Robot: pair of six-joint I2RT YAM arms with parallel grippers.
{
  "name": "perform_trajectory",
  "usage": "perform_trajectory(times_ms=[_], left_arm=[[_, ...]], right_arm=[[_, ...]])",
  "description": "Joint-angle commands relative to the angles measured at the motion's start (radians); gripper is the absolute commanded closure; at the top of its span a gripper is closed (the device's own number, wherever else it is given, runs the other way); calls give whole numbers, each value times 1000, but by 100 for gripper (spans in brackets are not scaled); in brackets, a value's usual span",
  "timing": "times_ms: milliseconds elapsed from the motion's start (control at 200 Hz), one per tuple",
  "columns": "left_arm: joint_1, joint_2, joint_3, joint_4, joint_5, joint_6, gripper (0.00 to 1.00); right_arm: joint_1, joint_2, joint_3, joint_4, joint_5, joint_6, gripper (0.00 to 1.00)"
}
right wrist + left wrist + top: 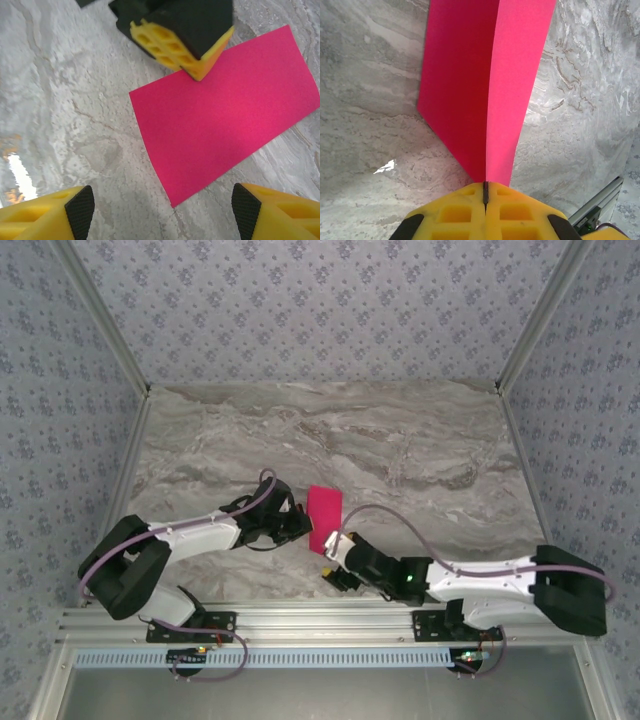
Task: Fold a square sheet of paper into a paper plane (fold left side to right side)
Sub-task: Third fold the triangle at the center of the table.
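**Handling properties of the square sheet of paper (325,519).** The magenta sheet lies near the middle of the marble table (420,440), between the two arms, and shows a narrow rectangular outline from above. The left pincer (485,193) is fully closed on the sheet's near edge. In its wrist view two pink panels, one darker and one lighter, converge at the seam between the yellow fingers (455,215). This suggests two layers pinched together, though whether the line between them is a pressed crease or only a lifted flap cannot be judged from this angle. The right pincer (164,212) stands wide open just short of the sheet's nearest corner and holds nothing. The material is judged very light, thin and limp. It will likely bow or flutter when carried by one edge, slide readily on the polished stone, and take a lasting crease wherever it is pinched hard. A hold is best taken at an edge or corner, with the free side pinned flat to the table while the fold is pressed.
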Motion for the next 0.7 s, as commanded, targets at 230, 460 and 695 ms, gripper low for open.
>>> perform_trajectory(times_ms=[230,460,695], left_arm=[[-2,-29,-3,20,25,-24,100],[-4,-29,-5,26,29,-26,100],[-2,-36,0,9,32,-4,94]], right_arm=[[23,256,167,109,97,-111,25],[6,308,193,125,95,-104,48],[-27,293,194,88,13,-94,96]])
